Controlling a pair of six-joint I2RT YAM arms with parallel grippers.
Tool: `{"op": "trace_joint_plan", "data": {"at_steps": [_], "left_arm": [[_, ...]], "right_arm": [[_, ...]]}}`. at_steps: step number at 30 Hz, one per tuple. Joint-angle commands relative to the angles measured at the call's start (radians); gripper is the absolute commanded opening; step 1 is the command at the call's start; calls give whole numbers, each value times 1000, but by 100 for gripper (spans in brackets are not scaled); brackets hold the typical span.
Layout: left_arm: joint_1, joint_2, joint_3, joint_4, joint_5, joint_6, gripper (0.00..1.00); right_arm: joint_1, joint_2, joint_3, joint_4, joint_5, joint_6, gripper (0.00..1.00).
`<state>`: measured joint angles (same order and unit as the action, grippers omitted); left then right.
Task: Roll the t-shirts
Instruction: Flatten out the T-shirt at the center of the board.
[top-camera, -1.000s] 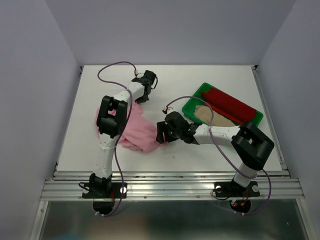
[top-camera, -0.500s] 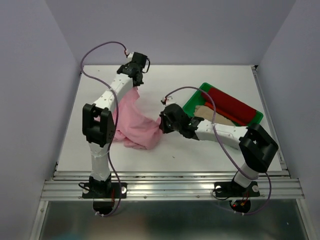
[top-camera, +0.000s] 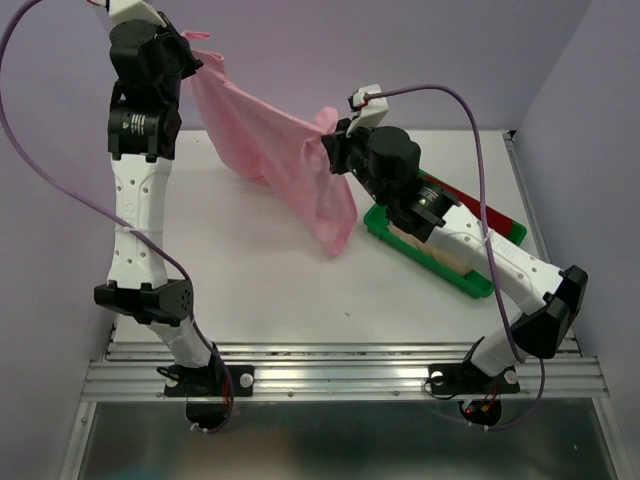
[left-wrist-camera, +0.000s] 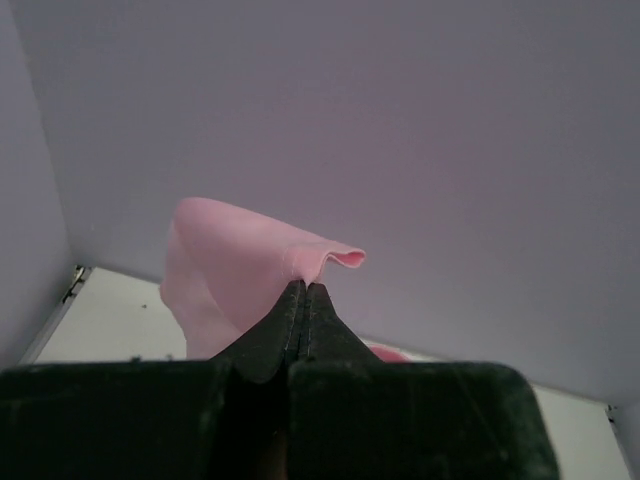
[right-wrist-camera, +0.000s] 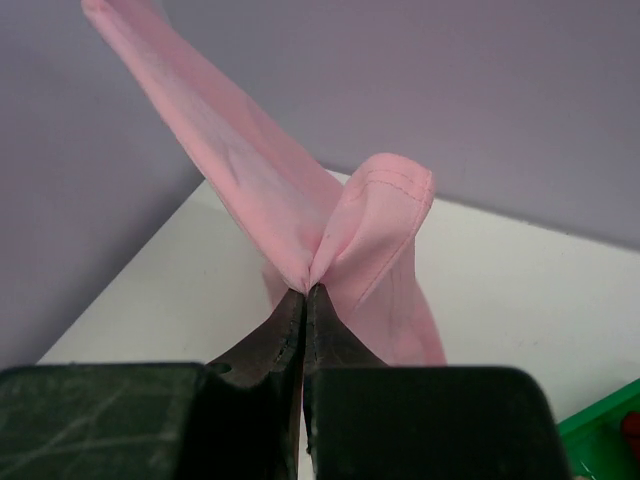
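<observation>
The tabletop (top-camera: 250, 285) shows bare white over its left side, middle and near edge, with walls along the left, far and right edges. A green tray (top-camera: 440, 270) lies at an angle by the right edge. It holds a red shirt (top-camera: 492, 217) and a beige shirt (top-camera: 448, 256), both partly hidden under the right arm.

The pink shirt (top-camera: 275, 150) hangs in the air over the far half of the tabletop. It is stretched as a slanting band between the two grippers, higher at its left end. A loose fold droops below its right end, just beside the tray's left corner; I cannot tell if its tip touches the tabletop.

The left arm stands almost straight up by the left edge. The left gripper (top-camera: 195, 62) is pinched tight on a rounded fold of the pink shirt. The right arm reaches up and over the tray. The right gripper (top-camera: 328, 150) is closed on a stitched hem fold of the pink shirt.
</observation>
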<state>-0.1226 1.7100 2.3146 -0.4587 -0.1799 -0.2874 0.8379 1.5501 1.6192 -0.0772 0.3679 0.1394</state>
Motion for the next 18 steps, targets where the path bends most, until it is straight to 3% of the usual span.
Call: {"op": "trace_joint_plan", "data": {"at_steps": [1,6,12,14,15,17,18], "left_arm": [[17,-90,-93,120,122,-4,0],[26,-239,-364,170,116,-21,0],[32,-516,-926,209,-18,-19,0],[49,-570,-1107,184,-39,-65,0],[57,-585,-1157,175,-24,-91,2],[64,-584,-1253,154,-4,-117,20],[64,-583,-1268,141,8,-124,53]], "right_arm": [[3,-71,-22,36,-29,-69,1],[3,-136,-200,42,-174,6,1],[134,-107,-479,48,-192,153,3],[167,-88,-547,62,-193,238,14],[177,-70,-606,73,-204,296,38],[187,-55,-639,97,-213,339,45],[187,-48,-648,90,-181,363,57]]}}
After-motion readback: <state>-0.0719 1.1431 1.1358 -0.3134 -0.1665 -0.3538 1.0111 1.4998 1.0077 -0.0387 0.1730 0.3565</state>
